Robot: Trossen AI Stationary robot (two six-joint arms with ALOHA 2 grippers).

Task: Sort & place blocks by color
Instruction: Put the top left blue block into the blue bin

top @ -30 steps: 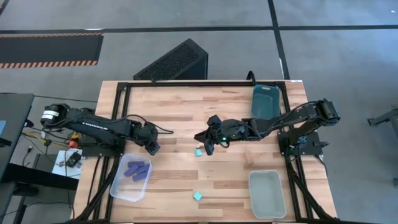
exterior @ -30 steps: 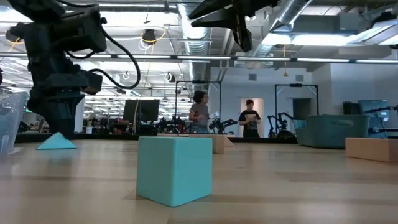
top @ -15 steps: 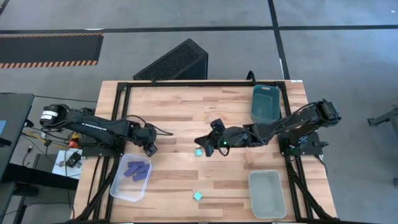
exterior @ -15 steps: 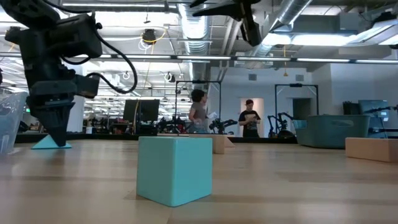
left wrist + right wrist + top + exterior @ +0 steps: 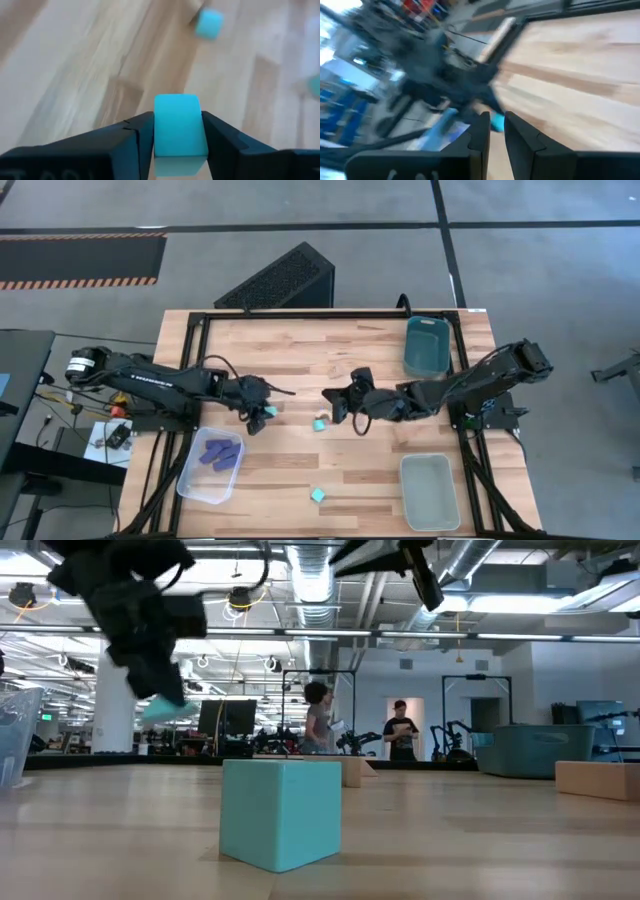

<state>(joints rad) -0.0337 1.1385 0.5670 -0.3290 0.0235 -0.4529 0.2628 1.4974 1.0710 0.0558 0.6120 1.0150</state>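
Teal block (image 5: 180, 125) clamped in left tool (image 5: 262, 414), airborne mid-table; right tool (image 5: 340, 406) nearly together.

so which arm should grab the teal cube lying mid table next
Right. The right gripper hangs empty beside the small teal cube at mid table, while the left gripper is shut on another teal block, held clear of the table.

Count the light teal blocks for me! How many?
3. One is in the left gripper, a teal block. One lies mid-table by the right gripper. One sits near the front edge.
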